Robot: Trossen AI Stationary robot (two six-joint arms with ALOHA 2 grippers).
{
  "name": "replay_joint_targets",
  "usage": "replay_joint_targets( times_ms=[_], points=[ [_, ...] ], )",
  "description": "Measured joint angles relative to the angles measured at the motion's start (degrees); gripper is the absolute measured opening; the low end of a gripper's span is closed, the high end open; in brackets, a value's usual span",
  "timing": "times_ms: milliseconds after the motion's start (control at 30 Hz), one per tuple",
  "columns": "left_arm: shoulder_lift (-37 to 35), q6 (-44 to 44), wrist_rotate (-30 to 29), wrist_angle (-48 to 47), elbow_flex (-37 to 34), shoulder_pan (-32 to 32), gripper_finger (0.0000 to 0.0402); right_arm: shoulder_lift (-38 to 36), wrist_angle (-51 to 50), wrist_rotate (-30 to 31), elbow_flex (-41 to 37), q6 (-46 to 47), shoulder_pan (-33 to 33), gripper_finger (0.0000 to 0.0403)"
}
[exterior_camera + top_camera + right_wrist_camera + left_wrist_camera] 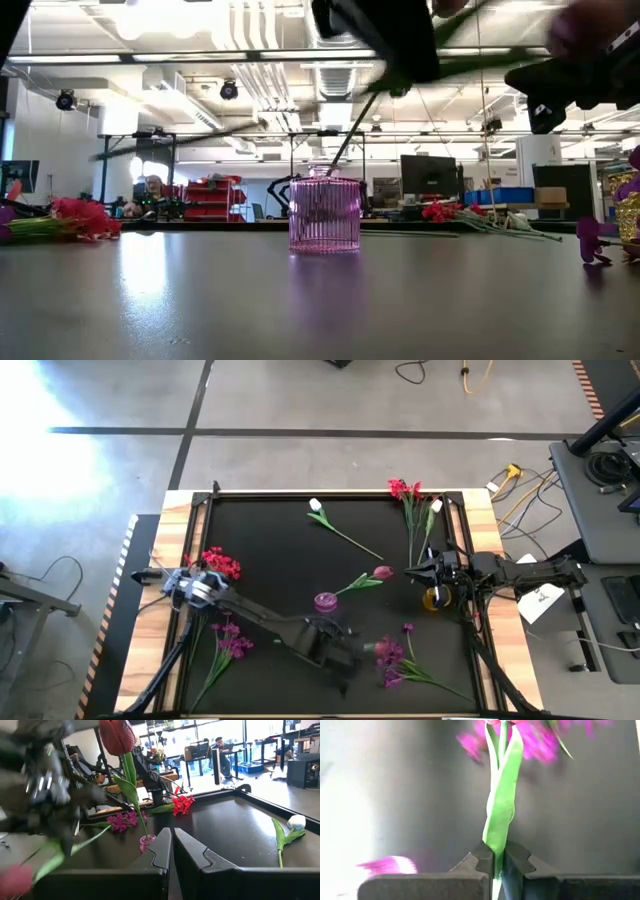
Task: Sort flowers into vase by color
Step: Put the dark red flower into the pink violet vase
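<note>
My left gripper (345, 652) is near the table's near edge, shut on a pink-red tulip held above the table. A pink ribbed vase (326, 603) stands mid-table. Another pink-red tulip (382, 572) slants up from the vase's rim (146, 839) on its stem. Whether the stem end is inside the vase, I cannot tell. My right gripper (410, 572) is just right of the tulip's bloom. Its fingers (172, 847) are shut with nothing between them. A yellow vase (435, 598) stands under the right arm. My left gripper pinches the flower's green stem and long leaf (496, 851) between its two fingers. The stem runs straight out past the fingertips, with the pink-red bloom (540, 740) at its far end. The flower is lifted clear of the table (500, 58).
Red flowers (220, 563) and magenta flowers (230, 640) lie at the left. A white bud (318, 506) lies at the far middle. Red flowers (405, 490) and a white bud (435, 506) lie at the far right. More magenta flowers (395, 675) lie near the front edge.
</note>
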Motion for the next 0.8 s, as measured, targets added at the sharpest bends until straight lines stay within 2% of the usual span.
replay_joint_targets(
  times_ms=[67,167,300,433,533,633,733,800],
  points=[
    [-5.46,0.06,-4.81,5.24,-5.81,0.09,0.0001,0.0,0.02,0.0,0.0,0.0,0.02,0.0013],
    [-15.45,2.23,-9.32,18.91,-17.95,-0.04,0.0001,0.0,0.01,0.01,0.0,0.0,0.0,0.0013],
    [-29.19,7.86,-10.38,45.73,-37.25,0.5,0.0,0.0,0.02,0.0,0.0,0.0,0.02,0.0013],
    [-38.95,14.44,-10.4,74.31,-56.34,2.21,0.0,0.0,0.02,0.02,0.0,0.0,0.0,0.0013],
    [-42.99,17.93,-10.31,94.58,-67.88,4.06,0.0,0.0,0.0,0.01,0.0,0.0,0.02,0.0013],
    [-44.05,19.3,-9.74,111.55,-76.45,6.55,0.0,0.0,-0.01,0.02,0.0,0.0,0.02,0.0013],
    [-43.55,19.01,-9.38,124.45,-82.01,9.05,0.0,0.0,0.0,0.02,0.0,0.0,0.02,0.0013],
    [-42.99,18.19,-9.32,129.8,-84.35,10.48,0.0,0.0,0.02,0.02,0.0,0.01,0.01,0.0013]
  ],
)
